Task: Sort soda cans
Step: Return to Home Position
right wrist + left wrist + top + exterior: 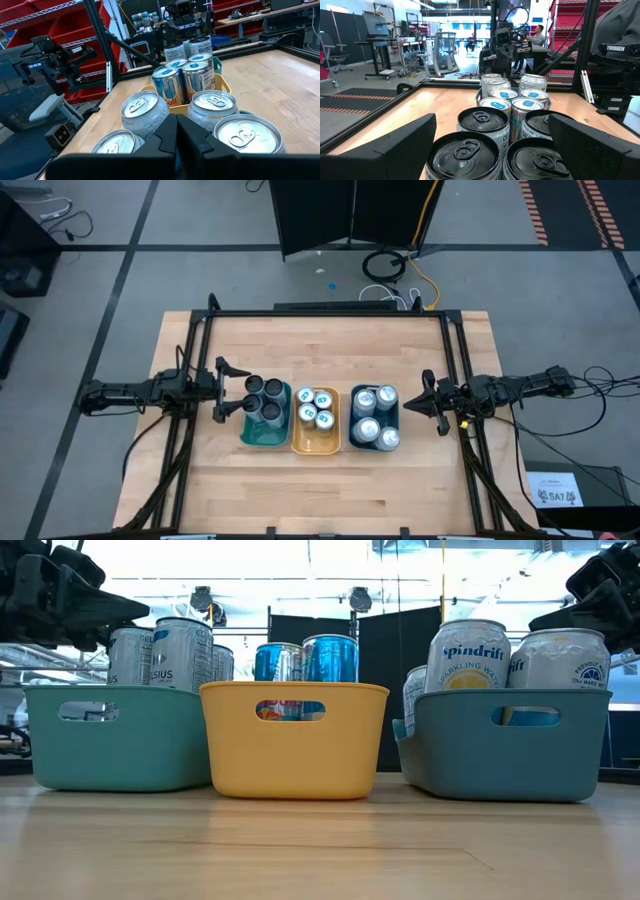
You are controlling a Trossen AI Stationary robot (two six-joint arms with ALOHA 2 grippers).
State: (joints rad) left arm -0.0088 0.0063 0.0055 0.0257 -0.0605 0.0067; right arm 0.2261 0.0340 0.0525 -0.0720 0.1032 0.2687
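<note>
The left gripper (236, 391) hangs at the outer side of the teal tray (120, 750), with its fingers (395, 147) wide apart and nothing between them; its wrist view looks down past them on the black tops of the dark cans (273, 411), which stand close together in this tray. The right gripper (425, 402) hangs at the outer side of the blue tray (500, 760), its fingers (160, 137) pressed together and holding nothing, just above and beside the silver cans (368, 428) that fill this tray. In the low view both grippers are above the can tops and touch no can. Between the two trays stands the orange tray (295, 755), touching or almost touching its neighbours, and in it stand the blue-top cans (308, 414). All cans that can be seen are upright and inside a tray, each kind in its own one, and no can shows on the bare table (330, 490). So the sorting itself looks finished, and the step in hand is most likely the retreat of the arms to their rest pose. For this move each arm should probably first rise or draw straight outward, away from its tray, because the fingers are near the can tops and the tray rims; a sideways swing at this height could knock a can or push a tray out of the row. The left gripper may also need to close.
</note>
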